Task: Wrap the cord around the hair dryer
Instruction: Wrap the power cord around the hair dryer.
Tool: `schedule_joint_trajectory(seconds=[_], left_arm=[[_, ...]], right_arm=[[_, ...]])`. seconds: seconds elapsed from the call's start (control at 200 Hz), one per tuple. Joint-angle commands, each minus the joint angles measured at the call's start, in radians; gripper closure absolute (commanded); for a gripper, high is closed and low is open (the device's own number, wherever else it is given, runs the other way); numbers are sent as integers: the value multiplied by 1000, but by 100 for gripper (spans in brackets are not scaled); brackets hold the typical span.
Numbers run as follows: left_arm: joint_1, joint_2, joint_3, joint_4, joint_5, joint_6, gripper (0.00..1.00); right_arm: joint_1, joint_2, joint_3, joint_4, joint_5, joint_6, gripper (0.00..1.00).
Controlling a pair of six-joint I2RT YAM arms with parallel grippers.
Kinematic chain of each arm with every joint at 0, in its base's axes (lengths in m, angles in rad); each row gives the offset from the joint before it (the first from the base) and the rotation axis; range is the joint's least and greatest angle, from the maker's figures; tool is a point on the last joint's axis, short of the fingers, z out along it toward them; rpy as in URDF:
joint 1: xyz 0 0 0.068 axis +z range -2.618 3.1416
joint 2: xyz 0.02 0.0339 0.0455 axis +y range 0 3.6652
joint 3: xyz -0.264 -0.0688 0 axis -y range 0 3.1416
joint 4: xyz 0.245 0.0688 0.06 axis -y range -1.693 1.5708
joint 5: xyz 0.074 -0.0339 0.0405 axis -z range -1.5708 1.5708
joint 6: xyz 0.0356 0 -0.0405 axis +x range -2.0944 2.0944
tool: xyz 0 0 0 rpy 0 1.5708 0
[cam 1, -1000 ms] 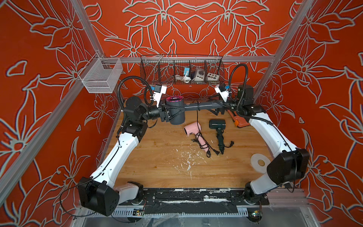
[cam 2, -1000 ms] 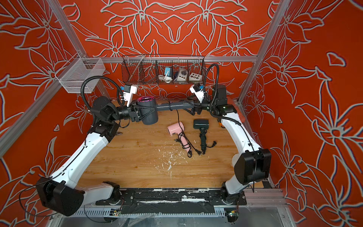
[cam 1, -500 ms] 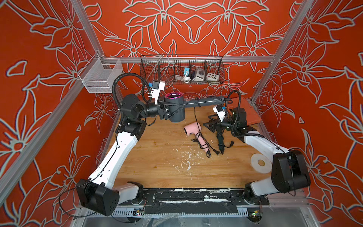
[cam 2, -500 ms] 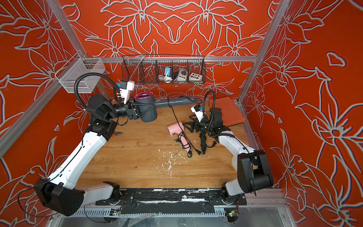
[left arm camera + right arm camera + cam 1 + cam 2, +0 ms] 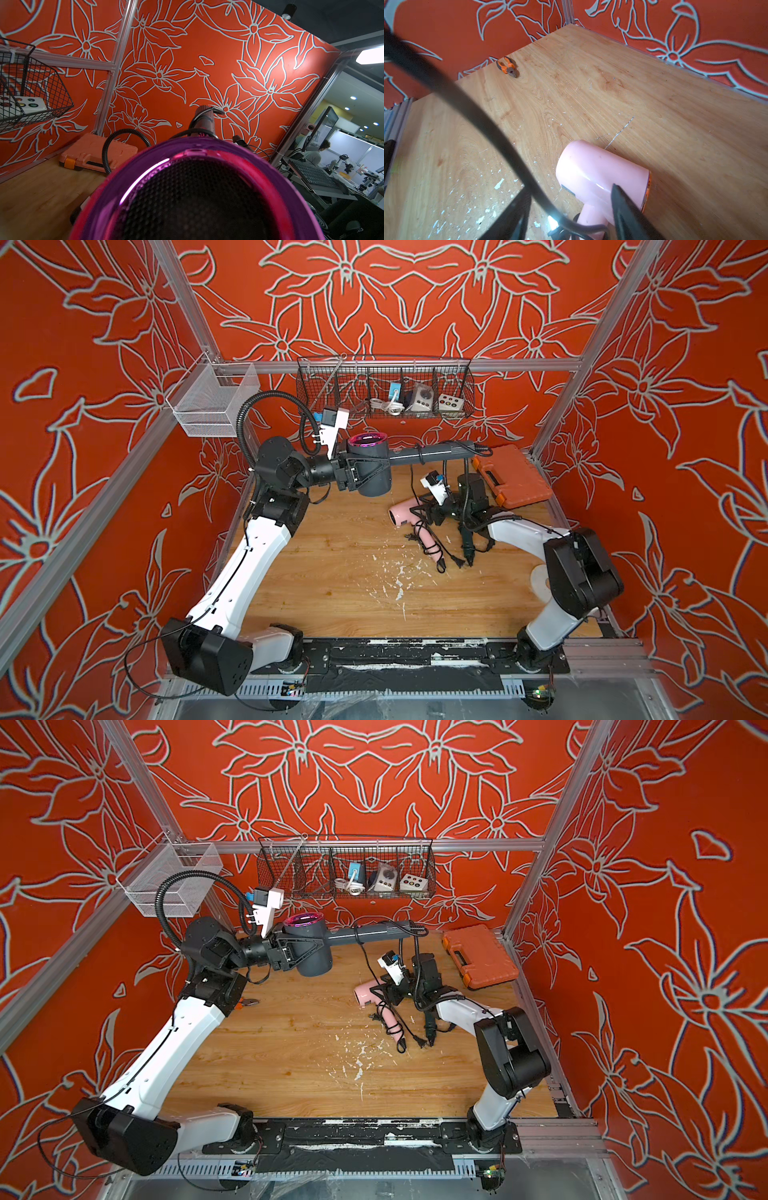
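Grey plastic formed the dryer (image 5: pixel 376 488), which was held clear of the table (image 5: pixel 332 580) near the back wall. The left gripper (image 5: pixel 380 467) was clamped across the barrel, one finger on each side. The magenta ring (image 5: pixel 367 440) faced up, and the handle (image 5: pixel 440 450) ran level toward the right arm's side. In the left wrist view the ring (image 5: pixel 197 149) filled the lower frame, with the handle (image 5: pixel 202 118) beyond it.

The cord (image 5: pixel 412 483) crossed the handle in one turn about midway along. From there it hung down to the right gripper (image 5: pixel 420 512).

The right gripper sat low over the table, just beside the pink dryer (image 5: pixel 401 515). In the right wrist view its fingers (image 5: pixel 517 214) stood part-way apart. The cord (image 5: pixel 483 122) passed through the gap close to one finger, and whether it touched that finger could not be told. The other finger overlapped the barrel of the pink dryer (image 5: pixel 598 172).

The handle of a black dryer (image 5: pixel 466 541) showed under the right forearm, with loose plugs beside it. An orange case (image 5: pixel 513 479) lay at the back right corner. Pliers (image 5: pixel 507 67) lay near the left wall. A wire basket (image 5: pixel 384 364) hung on the back rail.
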State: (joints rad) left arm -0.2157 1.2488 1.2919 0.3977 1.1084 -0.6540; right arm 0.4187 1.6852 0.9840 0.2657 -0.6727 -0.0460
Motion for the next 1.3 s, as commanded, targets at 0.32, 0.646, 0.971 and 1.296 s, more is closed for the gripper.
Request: schedule_joint_trajectory(seconds=[0.32, 0.646, 0.971, 1.296], left_arm=[[9, 11, 38, 92, -108, -34, 100], [83, 41, 36, 110, -351, -86, 100], [138, 111, 104, -92, -454, 85, 100], [156, 142, 67, -239, -513, 258, 100]], right_arm=[[24, -44, -20, 64, 69, 2, 100], [152, -283, -139, -130, 215, -154, 100], [334, -474, 2, -503, 386, -290, 100], [474, -585, 235, -858, 508, -389, 100]])
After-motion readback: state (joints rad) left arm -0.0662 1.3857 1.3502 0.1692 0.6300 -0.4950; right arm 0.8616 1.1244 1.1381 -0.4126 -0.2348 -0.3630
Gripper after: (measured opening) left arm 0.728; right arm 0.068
